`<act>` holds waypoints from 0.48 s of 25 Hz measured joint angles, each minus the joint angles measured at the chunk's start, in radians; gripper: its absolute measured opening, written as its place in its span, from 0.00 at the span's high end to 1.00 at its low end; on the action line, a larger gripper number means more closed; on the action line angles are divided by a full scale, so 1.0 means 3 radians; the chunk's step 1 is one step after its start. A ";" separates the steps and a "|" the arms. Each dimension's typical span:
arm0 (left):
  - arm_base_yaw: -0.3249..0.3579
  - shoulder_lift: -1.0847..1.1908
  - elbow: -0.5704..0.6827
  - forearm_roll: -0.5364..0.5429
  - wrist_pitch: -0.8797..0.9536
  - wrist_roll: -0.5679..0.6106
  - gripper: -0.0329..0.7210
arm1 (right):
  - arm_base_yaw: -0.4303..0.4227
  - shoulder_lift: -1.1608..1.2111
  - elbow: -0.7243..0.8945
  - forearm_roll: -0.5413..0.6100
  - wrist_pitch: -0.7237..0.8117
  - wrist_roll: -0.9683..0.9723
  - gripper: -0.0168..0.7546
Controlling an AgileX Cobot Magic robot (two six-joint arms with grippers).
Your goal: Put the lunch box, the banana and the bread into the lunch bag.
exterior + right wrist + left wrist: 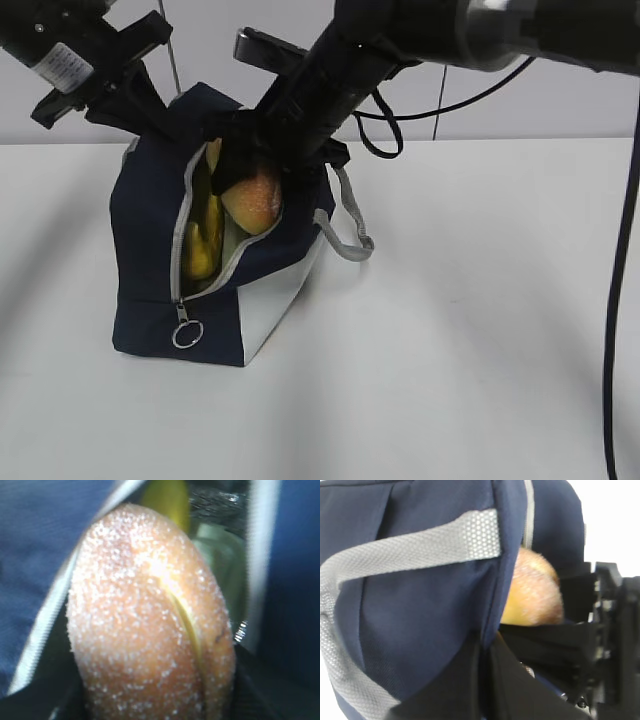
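The navy lunch bag [150, 260] stands on the white table with its zipper open. My right gripper [262, 165] is shut on the bread [255, 205] and holds it in the bag's opening; the bread fills the right wrist view [150, 630]. The banana [205, 240] stands inside the bag and also shows in the right wrist view [167, 500]. A pale green lid, the lunch box [222, 560], lies deeper inside. My left gripper [482, 660] is shut on the bag's upper edge [420, 605] at the back left [160, 105]. The bread also shows in the left wrist view [535, 595].
The zipper's ring pull [187, 333] hangs at the bag's lower front. A grey handle [350, 225] loops out to the bag's right. A black cable [615, 300] hangs along the right edge. The white table [460, 350] spreads to the right and front.
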 joint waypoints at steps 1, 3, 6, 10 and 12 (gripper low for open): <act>0.0000 0.0000 0.0000 0.0000 0.0000 0.0000 0.96 | 0.0016 0.0016 0.0000 0.0000 -0.0036 0.0006 0.42; 0.0000 0.0000 0.0000 0.0002 0.0000 0.0000 0.96 | 0.0023 0.0070 0.0000 0.0000 -0.0086 0.0006 0.37; 0.0000 0.0000 0.0000 0.0002 0.0000 0.0000 0.96 | 0.0023 0.0109 0.0000 0.0000 -0.0140 0.0008 0.27; 0.0000 0.0000 0.0000 -0.0001 0.0000 0.0000 0.96 | 0.0023 0.0109 -0.0113 -0.0156 -0.0087 0.0008 0.18; 0.0000 0.0000 0.0000 -0.0001 0.0000 0.0000 0.96 | 0.0023 0.0109 -0.0194 -0.0229 -0.0049 0.0008 0.17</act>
